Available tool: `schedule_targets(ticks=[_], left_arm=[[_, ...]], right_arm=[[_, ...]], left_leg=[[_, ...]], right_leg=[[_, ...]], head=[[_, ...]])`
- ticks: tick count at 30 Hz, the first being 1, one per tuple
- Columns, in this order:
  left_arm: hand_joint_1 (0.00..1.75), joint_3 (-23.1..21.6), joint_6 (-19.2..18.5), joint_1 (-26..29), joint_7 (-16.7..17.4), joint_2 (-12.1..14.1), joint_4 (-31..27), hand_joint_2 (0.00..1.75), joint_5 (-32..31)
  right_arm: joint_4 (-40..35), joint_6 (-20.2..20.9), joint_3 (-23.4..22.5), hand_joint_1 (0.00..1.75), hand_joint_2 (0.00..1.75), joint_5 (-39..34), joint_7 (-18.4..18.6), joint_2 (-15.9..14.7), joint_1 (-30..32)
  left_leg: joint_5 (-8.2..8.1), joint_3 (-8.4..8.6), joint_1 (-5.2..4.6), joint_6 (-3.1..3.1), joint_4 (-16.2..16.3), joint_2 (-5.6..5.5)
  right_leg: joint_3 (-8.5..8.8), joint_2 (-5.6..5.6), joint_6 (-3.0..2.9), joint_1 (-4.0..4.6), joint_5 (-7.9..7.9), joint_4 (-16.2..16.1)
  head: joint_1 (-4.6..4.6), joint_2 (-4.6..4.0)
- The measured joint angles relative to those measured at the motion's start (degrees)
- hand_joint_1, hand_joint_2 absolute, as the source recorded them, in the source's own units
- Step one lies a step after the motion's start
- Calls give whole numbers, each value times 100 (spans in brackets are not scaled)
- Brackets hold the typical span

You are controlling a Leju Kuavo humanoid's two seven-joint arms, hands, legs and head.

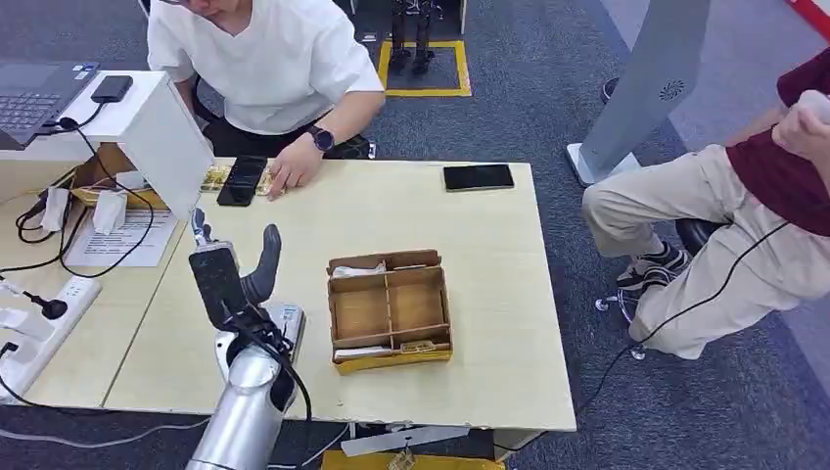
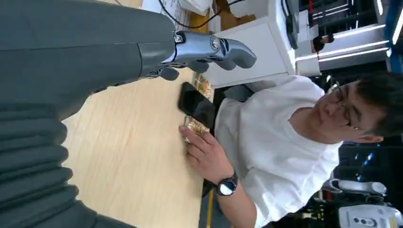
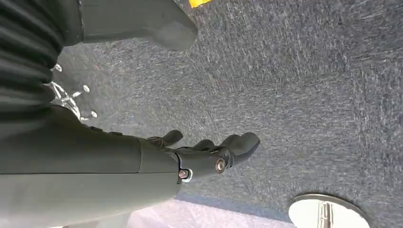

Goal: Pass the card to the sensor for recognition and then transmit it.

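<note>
Left hand [image 1: 233, 266] up over the worktop [image 1: 489, 264], fingers [image 2: 223, 47] loose, holding nothing; right hand [image 3: 199, 152] hanging above carpet [image 3: 309, 85], empty too.

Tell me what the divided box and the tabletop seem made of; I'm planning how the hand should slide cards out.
The divided box looks like brown cardboard with a matte finish: thin walls, folded flaps and a yellowish printed edge along its front. The tabletop looks like pale wood-grain laminate, smooth with a soft sheen; whether it is solid wood cannot be told.
</note>
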Motion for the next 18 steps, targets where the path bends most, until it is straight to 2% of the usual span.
schedule_targets(ticks=[4,5,10,13,14,18], left_arm=[[0,-118,9,382,-397,46,-630,175,44],[0,-127,9,523,-529,50,-838,0,42],[0,-129,9,1185,-1290,46,-1797,0,365],[0,-138,9,1474,-1445,57,-2256,0,1007],[0,-160,9,1571,-1486,68,-2385,175,1122],[0,-240,7,1816,-1714,68,-2782,175,1318]], right_arm=[[-48,0,-85,0,175,-4,-57,15,35],[-63,0,-101,0,175,-4,-68,20,44],[-138,-2,-229,0,175,61,-65,46,79],[-203,-2,-334,0,175,72,-52,72,79],[-230,-2,-378,0,175,85,-50,87,81],[-308,-4,-498,0,175,182,-50,116,85]], left_leg=[[-1,0,0,0,0,3],[-1,0,0,0,0,4],[-2,-1,0,0,-1,3],[-2,0,0,0,-2,3],[-2,0,0,0,-2,3],[-1,2,1,0,-2,3]], right_leg=[[-1,3,0,0,0,0],[-1,3,0,0,-1,0],[-3,2,1,0,-4,0],[-3,2,2,0,-5,0],[-3,1,2,0,-5,0],[-1,2,3,0,-3,0]], head=[[0,0],[0,0],[0,0],[0,0],[-2,0],[-2,0]])
